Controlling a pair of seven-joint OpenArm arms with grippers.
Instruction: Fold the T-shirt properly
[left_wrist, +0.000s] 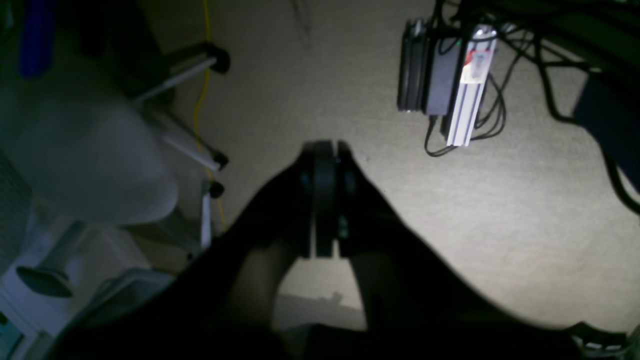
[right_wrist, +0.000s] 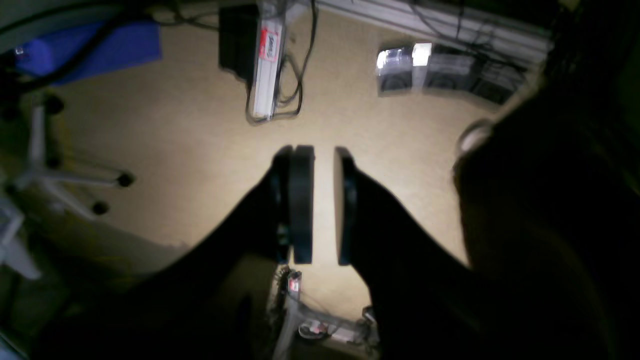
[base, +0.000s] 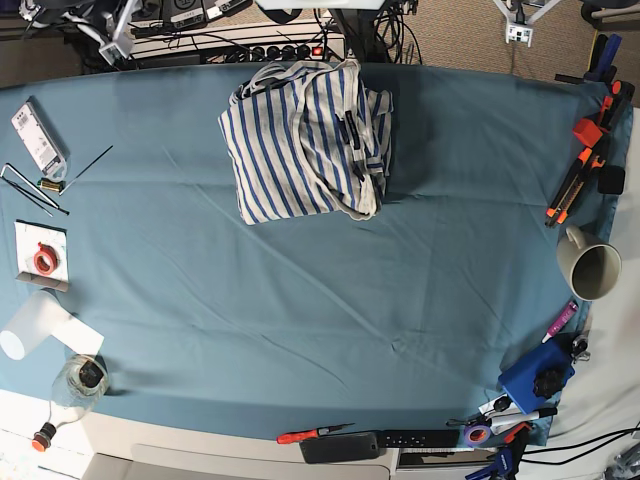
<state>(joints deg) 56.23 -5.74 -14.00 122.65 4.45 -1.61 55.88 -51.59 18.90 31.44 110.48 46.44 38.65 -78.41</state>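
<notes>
The soft striped T-shirt (base: 308, 140) lies bunched on the blue table (base: 300, 300), far from both grippers. The left gripper (left_wrist: 324, 150) is closed on nothing. The right gripper (right_wrist: 320, 152) is a little open, empty; no words can be read.

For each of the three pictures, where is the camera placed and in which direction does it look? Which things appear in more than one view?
Left wrist: sits on the left arm behind the left gripper, looking down at the floor; its jaws are shut and hold nothing.
Right wrist: sits behind the right gripper, also facing the floor; jaws slightly apart, empty.
Base: overhead, looking straight down on the tablecloth with the folded T-shirt; parts of both grippers show at the top edge.
Shared: both wrist views show the same aluminium rail with cables on the floor.
</notes>
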